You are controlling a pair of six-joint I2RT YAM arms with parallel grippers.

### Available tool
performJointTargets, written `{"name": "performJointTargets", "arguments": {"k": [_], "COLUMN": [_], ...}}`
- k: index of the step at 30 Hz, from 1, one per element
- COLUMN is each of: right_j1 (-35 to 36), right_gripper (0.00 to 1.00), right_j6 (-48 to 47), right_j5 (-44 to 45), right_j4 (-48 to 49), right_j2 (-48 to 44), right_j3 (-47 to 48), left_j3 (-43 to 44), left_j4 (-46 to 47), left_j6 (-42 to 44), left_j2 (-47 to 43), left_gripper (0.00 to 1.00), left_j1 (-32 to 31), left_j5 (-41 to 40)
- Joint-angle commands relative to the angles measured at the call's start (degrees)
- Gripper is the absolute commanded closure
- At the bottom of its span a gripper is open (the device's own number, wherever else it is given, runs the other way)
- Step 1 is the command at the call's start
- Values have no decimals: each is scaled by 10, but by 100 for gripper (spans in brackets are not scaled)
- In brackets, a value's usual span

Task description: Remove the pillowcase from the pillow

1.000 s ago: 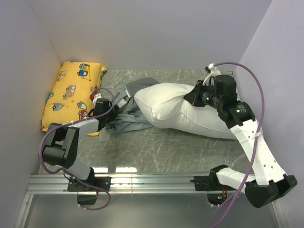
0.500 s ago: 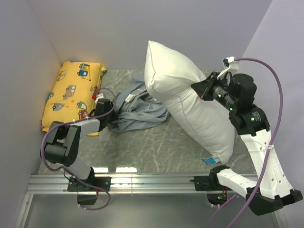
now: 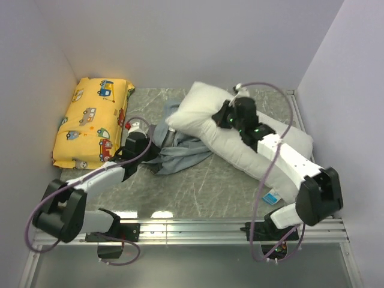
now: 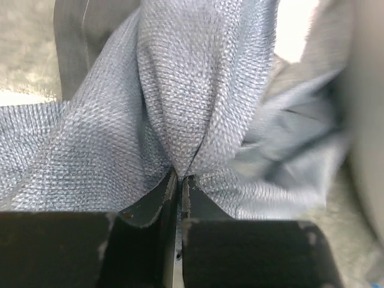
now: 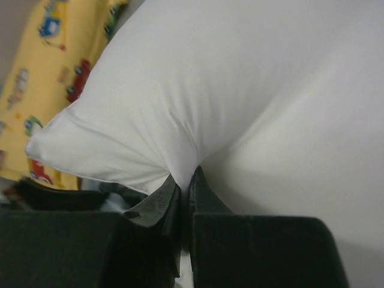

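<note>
Pillow (image 3: 201, 114) and pillowcase (image 3: 180, 157) are now two separate things. A second ago the white bulk still sat with one end inside the grey cover. Half a second ago my right claw (image 5: 186, 174) had swung it high and clear. Now it is coming down again across the right of the table (image 3: 198, 186), its left part still held up by that claw, bare white all along, with only its left corner beside or just over the crumpled cover. I judge the stripping itself done; what is left is letting go. My right claw is pinched tight on a pucker of the pillow's skin near its far-left end, fingers nearly meeting. My left claw (image 4: 180, 177) is clamped on a fold of the blue-grey weave, jaws all but together. The pillowcase lies heaped on the table between that claw and the pillow, not far from the yellow cushion (image 3: 90, 120).
</note>
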Motion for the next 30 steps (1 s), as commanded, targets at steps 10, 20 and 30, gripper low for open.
{"name": "performJointTargets", "arguments": {"k": [10,20,30], "right_j1": [64,57,50], "right_gripper": [68,9,4], "right_j6": [43,-1,-29], "right_j5": [28,30,83], "right_j4": [146,-4,-99], "right_j2": [-30,-224,-382], "right_j3": [-136,-111,-155], "left_j3": [35,121,144], "left_j4": [-149,-239,-275], "left_j6": [40,84,104], "left_j2": [-252,-327,-385], "left_gripper": [77,54,44], "left_j1": [0,0,0], "left_j5": [8,38,27]}}
